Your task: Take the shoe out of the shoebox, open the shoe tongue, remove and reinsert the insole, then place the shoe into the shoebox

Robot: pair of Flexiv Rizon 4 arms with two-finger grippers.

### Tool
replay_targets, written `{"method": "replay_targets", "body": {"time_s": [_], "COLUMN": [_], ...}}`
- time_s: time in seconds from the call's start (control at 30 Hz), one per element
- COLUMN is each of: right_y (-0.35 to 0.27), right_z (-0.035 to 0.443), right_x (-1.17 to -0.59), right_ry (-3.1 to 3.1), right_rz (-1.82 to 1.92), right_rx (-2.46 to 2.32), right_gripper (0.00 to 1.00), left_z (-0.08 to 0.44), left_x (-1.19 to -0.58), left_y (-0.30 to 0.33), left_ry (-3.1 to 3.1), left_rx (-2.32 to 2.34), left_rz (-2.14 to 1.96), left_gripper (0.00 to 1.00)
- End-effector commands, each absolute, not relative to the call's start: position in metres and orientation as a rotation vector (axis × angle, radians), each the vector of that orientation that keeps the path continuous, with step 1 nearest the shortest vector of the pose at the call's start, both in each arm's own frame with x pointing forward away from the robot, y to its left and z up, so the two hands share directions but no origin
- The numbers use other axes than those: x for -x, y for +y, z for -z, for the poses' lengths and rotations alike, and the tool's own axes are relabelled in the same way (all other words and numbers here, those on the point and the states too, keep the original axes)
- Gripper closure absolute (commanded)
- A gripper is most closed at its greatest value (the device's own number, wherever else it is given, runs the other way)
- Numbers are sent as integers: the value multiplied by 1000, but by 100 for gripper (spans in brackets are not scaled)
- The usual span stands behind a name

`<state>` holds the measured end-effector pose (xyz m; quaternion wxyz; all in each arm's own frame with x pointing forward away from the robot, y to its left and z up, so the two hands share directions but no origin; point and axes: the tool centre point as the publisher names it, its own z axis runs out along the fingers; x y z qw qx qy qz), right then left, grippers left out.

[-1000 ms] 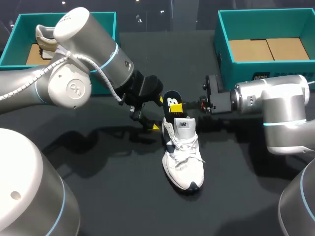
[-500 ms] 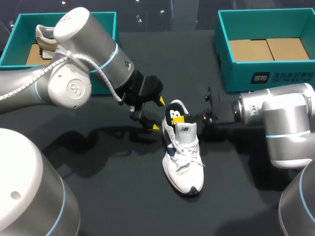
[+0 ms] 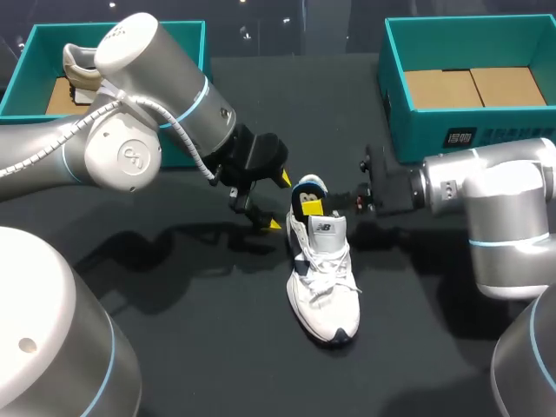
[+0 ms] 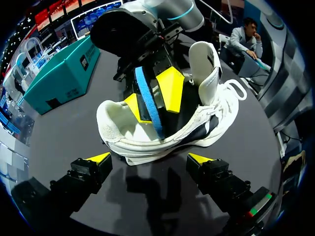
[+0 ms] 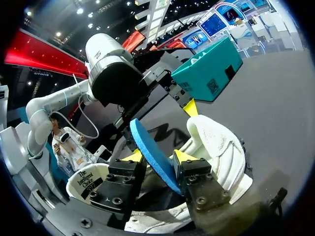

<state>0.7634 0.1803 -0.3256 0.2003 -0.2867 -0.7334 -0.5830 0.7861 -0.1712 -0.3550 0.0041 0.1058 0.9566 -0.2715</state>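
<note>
Gripping the shoe's insole above the black table, right fingers clamp; left fingers gape.

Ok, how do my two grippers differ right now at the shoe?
The right gripper is shut on the insole, pinching it from both sides; the left gripper is open and holds nothing. The right gripper's fingers reach into the opening of the shoe, while the left gripper's fingers sit outside it, spread wide just short of the heel. Both are at the heel end of the white shoe.
</note>
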Motion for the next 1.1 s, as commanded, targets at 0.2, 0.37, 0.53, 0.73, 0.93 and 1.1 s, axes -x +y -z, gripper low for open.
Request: {"method": "replay_targets", "body": {"time_s": [0.2, 0.37, 0.53, 0.73, 0.93, 1.1], "right_y": [178, 178, 180, 178, 177, 173], "right_z": [317, 322, 336, 349, 350, 344], "right_x": [-770, -779, -782, -780, -769, -759], "right_ry": [-2073, -2075, -2077, -2070, -2086, -2101], "right_rz": [1695, 1693, 1630, 1575, 1516, 1457], "right_rx": [772, 771, 796, 852, 886, 963], "right_gripper": [62, 62, 58, 85, 100, 100], "left_z": [356, 356, 356, 356, 356, 356], "left_x": [-786, -786, -786, -786, -786, -786], "left_y": [-172, -172, -172, -172, -172, -172], "left_ry": [2998, 2998, 2998, 2998, 2998, 2998], "left_rx": [-333, -333, -333, -333, -333, -333], "left_rz": [848, 848, 848, 848, 848, 848], "left_gripper": [0, 0, 0, 0, 0, 0]}}
